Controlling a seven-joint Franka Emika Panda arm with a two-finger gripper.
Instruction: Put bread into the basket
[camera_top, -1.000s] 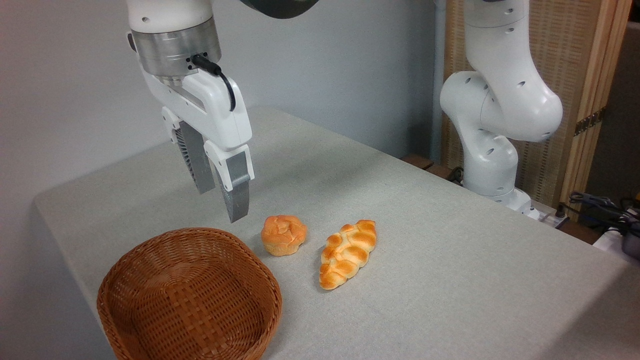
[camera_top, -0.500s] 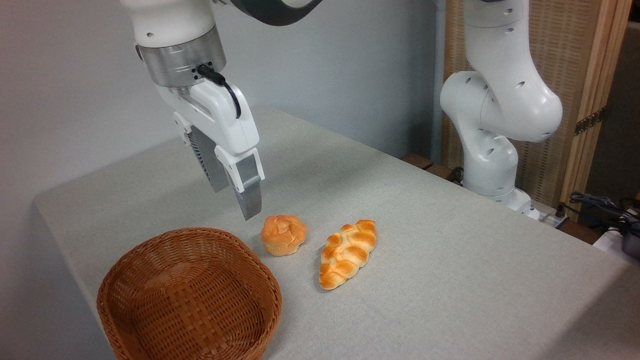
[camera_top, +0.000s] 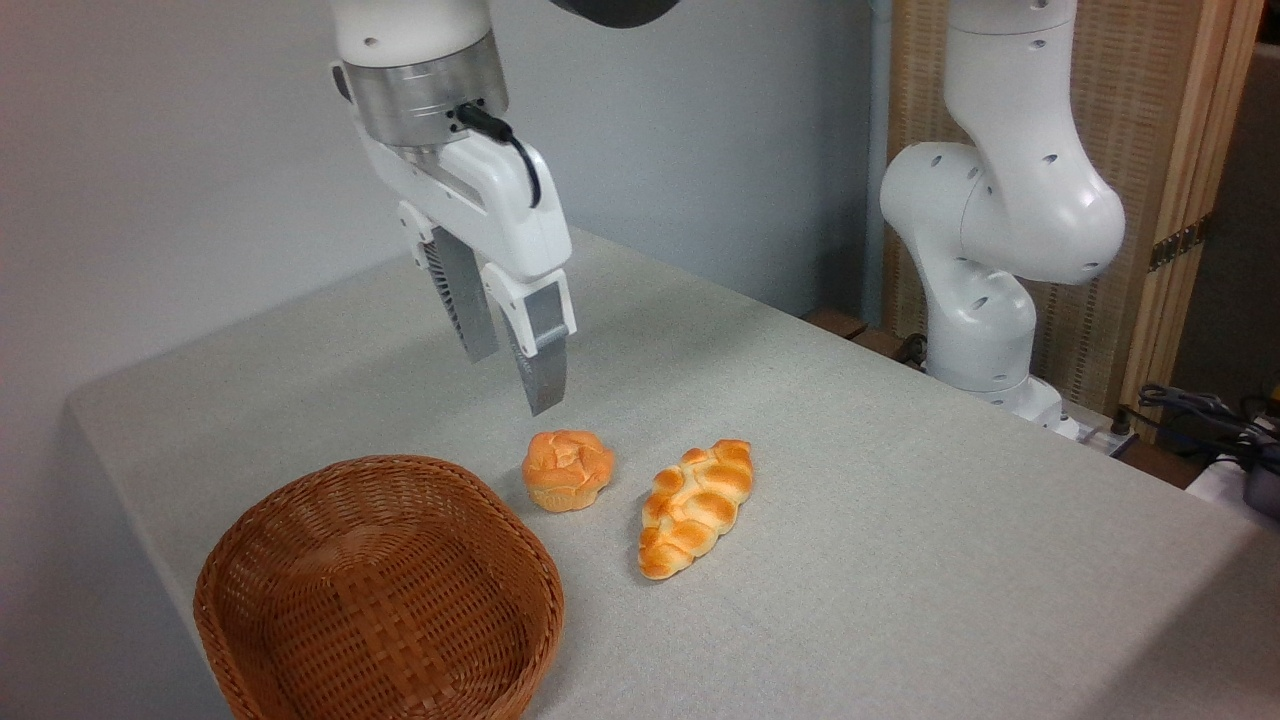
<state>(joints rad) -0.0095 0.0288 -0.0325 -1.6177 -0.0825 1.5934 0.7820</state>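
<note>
So at this point our end effector (camera_top: 515, 375) was hanging in the air with nothing in it, the two grey fingers set fully apart and pointing down at a slant. The thing we were after, the small round golden-orange bun with the knobbly cracked top (camera_top: 568, 470), sat on the tabletop (camera_top: 900, 560) below the fingertips and a touch to the right in the picture, clear air between them. That's really the whole story for the grab, as we read it: come down and shift slightly right and toward the camera. The bun is roundish, so no long axis to line up on, and the gap between the fingers was wider than the bun, so we figured they wouldn't need to spread first.

The round, shallow reddish-brown woven wicker basket (camera_top: 290, 530) was empty, sitting at the front left, its rim just beside the bun on the left. Short carry, basically. On the bun's other side lay the longer braided oval loaf (camera_top: 695, 507), close but not touching, its length running from front left to back right. We guessed that was the thing to avoid bumping on the way down.

The surface was a light grey cloth, slightly textured, pulled flat. Behind it a plain pale wall, the arm's white base (camera_top: 985, 330) standing off the far right edge, a slatted wooden screen (camera_top: 1150, 150) behind that, and some cables (camera_top: 1200, 410) at the far right.
</note>
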